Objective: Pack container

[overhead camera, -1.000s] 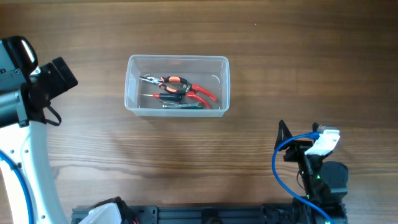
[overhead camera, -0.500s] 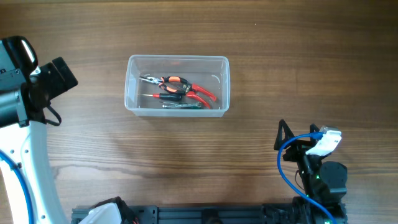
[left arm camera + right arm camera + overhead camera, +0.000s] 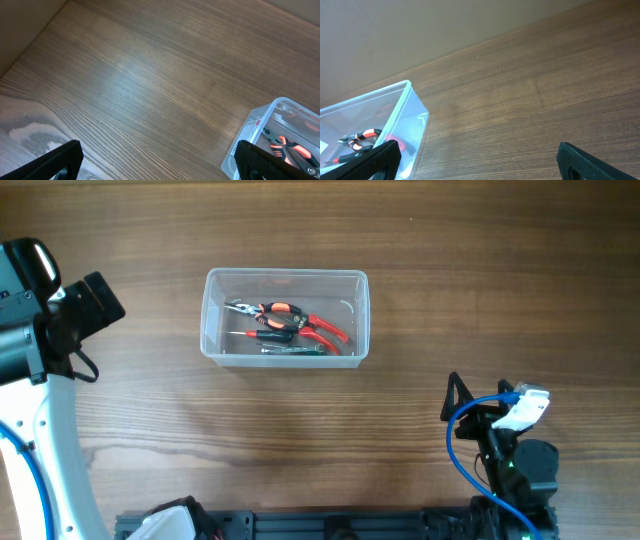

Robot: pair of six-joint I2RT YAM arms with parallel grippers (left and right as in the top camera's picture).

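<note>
Container (image 3: pixel 285 274) is sitting on the table (image 3: pixel 470 260), left of centre and toward the far side in the overhead view, long side running left to right. Bare wood is showing on all four sides of it; the widest open stretches are lying to its right and on the near side. Neither arm is reaching over it.

Inside, red-and-orange-handled pliers (image 3: pixel 290 318) are lying across the middle, handles pointing right. A screwdriver (image 3: pixel 262 336) with a black and red handle is lying just beside them on the near side. A further thin tool is resting along the near wall; its kind is too small to tell.

Left claw (image 3: pixel 160 167) is hanging above the table's left end, well apart from the container. Its two fingers (image 3: pixel 55 160) are showing only at the bottom corners of the left wrist view, spread wide, released, gripping nothing and touching nothing. The container's corner is appearing at that view's lower right.

Right claw (image 3: pixel 480 167) is sitting near the table's near right corner, also well apart from the container. Its fingers (image 3: pixel 375 160) are likewise spread to the corners of the right wrist view, released and empty. The table's far edge is meeting a plain beige wall (image 3: pixel 395 30) there.
</note>
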